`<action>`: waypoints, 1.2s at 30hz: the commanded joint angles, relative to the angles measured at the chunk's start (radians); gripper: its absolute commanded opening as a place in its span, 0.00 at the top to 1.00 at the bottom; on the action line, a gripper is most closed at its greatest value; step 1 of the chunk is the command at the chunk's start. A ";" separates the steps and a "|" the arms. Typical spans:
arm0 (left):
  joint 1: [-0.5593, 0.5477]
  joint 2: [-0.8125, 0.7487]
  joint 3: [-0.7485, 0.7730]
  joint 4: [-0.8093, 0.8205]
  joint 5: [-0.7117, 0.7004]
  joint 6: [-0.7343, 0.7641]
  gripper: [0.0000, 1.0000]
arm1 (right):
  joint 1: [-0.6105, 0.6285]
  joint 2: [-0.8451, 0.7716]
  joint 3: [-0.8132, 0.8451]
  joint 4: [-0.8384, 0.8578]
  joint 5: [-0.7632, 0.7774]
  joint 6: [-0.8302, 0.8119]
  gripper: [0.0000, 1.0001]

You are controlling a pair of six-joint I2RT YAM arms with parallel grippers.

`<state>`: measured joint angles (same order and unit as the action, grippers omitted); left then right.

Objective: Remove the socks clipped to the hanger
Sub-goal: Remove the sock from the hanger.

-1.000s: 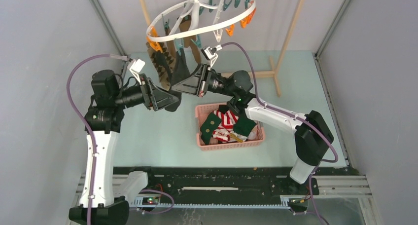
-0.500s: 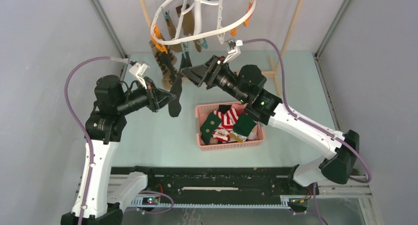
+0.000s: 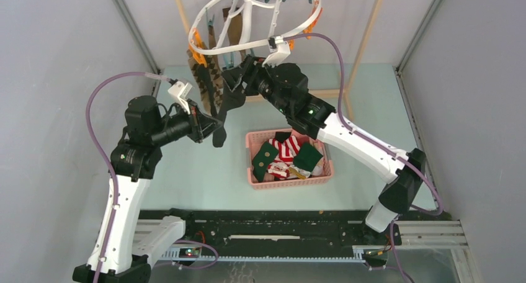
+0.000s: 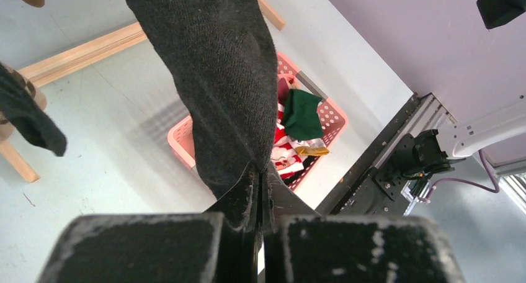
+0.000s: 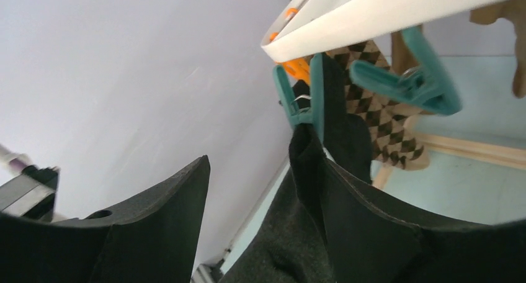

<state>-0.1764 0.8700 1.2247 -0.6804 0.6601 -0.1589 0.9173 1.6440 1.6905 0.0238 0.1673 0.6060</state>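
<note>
Black sock (image 3: 222,112) hangs lengthwise from a teal clothespin (image 5: 302,100) on the white hanger (image 3: 217,49), its lower end pinched tight in the left gripper's (image 4: 259,193) jaws, while the right gripper's (image 5: 254,152) jaws stand open astride its top, just below that clothespin.

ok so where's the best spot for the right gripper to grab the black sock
Just below the teal clip, at the top of the black sock, coming in sideways. It hangs as a flat strip, its lower end pinched by the left gripper, so the open right gripper can probably straddle it there and pull it free.
</note>
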 commanded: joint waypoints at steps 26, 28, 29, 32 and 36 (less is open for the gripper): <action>-0.017 -0.030 0.024 -0.054 -0.002 0.033 1.00 | 0.052 0.211 0.288 0.027 0.288 -0.331 0.46; -0.018 -0.034 0.029 -0.062 -0.005 0.034 1.00 | 0.055 0.221 0.290 0.054 0.302 -0.333 0.51; -0.018 -0.034 0.032 -0.066 -0.005 0.035 1.00 | 0.056 0.224 0.290 0.063 0.313 -0.333 0.53; -0.019 -0.038 0.038 -0.077 -0.008 0.041 1.00 | 0.058 0.231 0.288 0.094 0.329 -0.333 0.56; -0.019 -0.038 0.037 -0.082 -0.011 0.043 1.00 | 0.060 0.235 0.294 0.120 0.334 -0.339 0.53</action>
<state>-0.1879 0.8482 1.2266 -0.7490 0.6563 -0.1383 0.9703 1.8786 1.9347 0.0566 0.4583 0.2924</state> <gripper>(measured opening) 0.011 0.454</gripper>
